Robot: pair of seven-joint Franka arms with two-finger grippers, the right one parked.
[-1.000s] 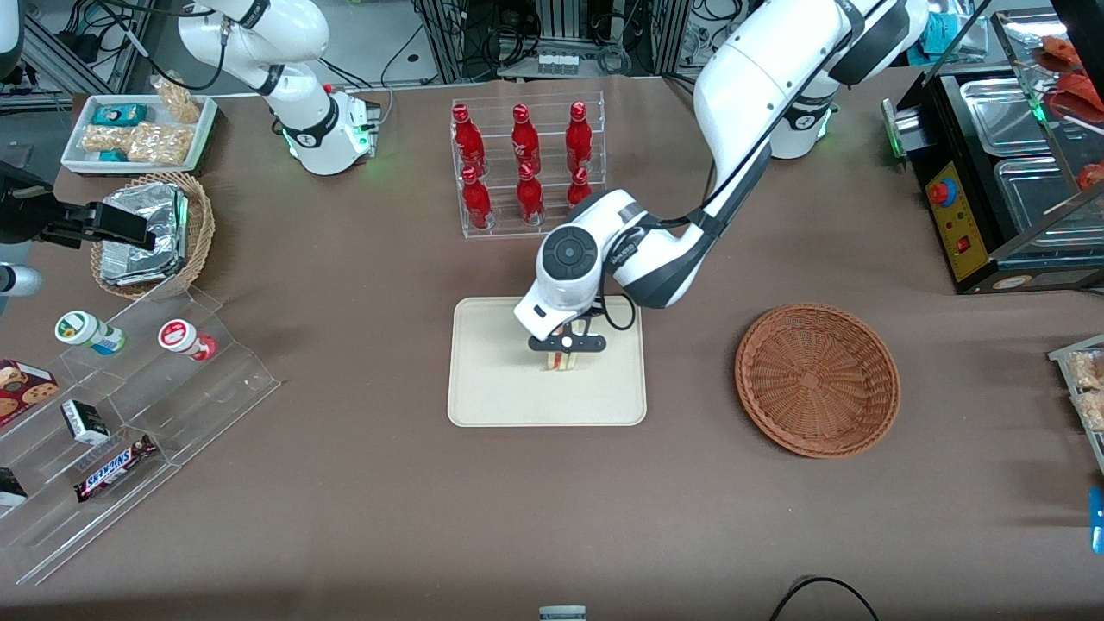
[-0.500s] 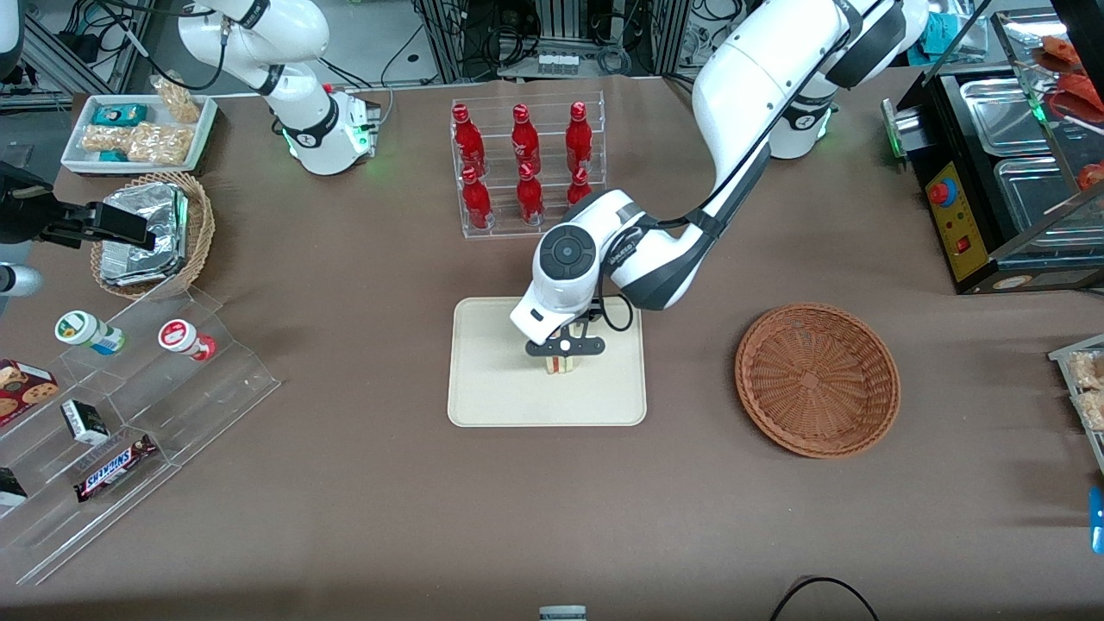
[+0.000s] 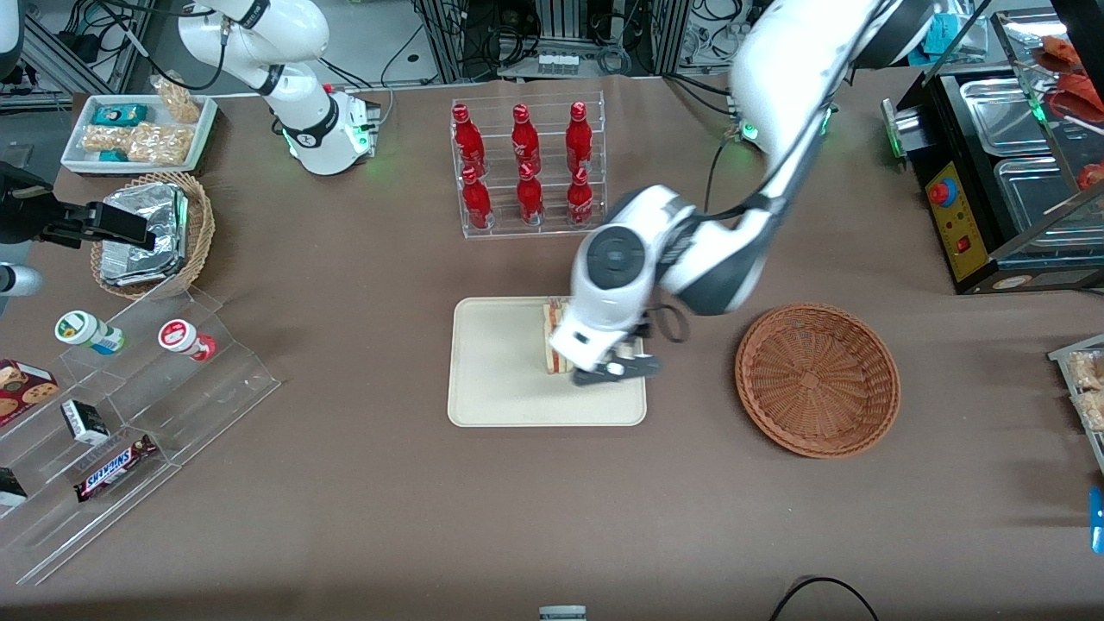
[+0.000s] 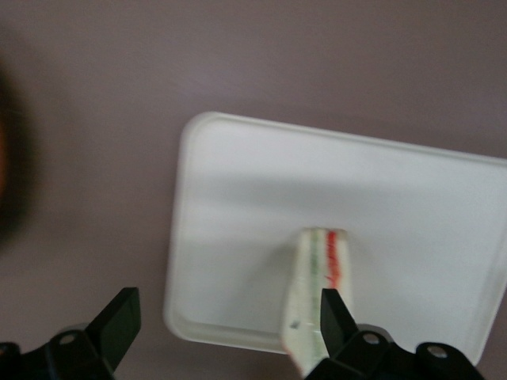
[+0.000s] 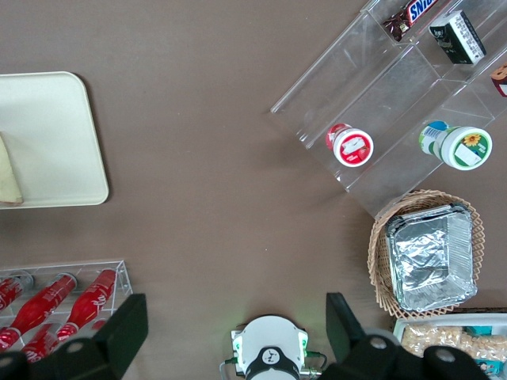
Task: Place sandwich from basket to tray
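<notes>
The sandwich [image 3: 555,343] stands on its edge on the cream tray [image 3: 496,379], near the tray's middle. It shows its red and cream layers [image 4: 323,277], and its corner shows in the right wrist view [image 5: 8,184]. My left gripper [image 3: 617,368] hangs open above the tray's rim [image 4: 230,198], on the side toward the reddish-brown basket [image 3: 817,379]. In the wrist view the gripper [image 4: 227,313] holds nothing, and one finger [image 4: 333,310] is just beside the sandwich. Nothing lies in the basket.
A clear rack of red bottles [image 3: 526,164] stands farther from the front camera than the tray. Toward the parked arm's end are a stepped acrylic shelf of snacks [image 3: 129,388], a tan basket with foil packets [image 3: 151,233] and a white snack tray [image 3: 138,129]. A black appliance [image 3: 992,198] sits at the working arm's end.
The gripper let go of the sandwich, opened wide and moved off it toward the basket. The sandwich stays standing on the tray.
</notes>
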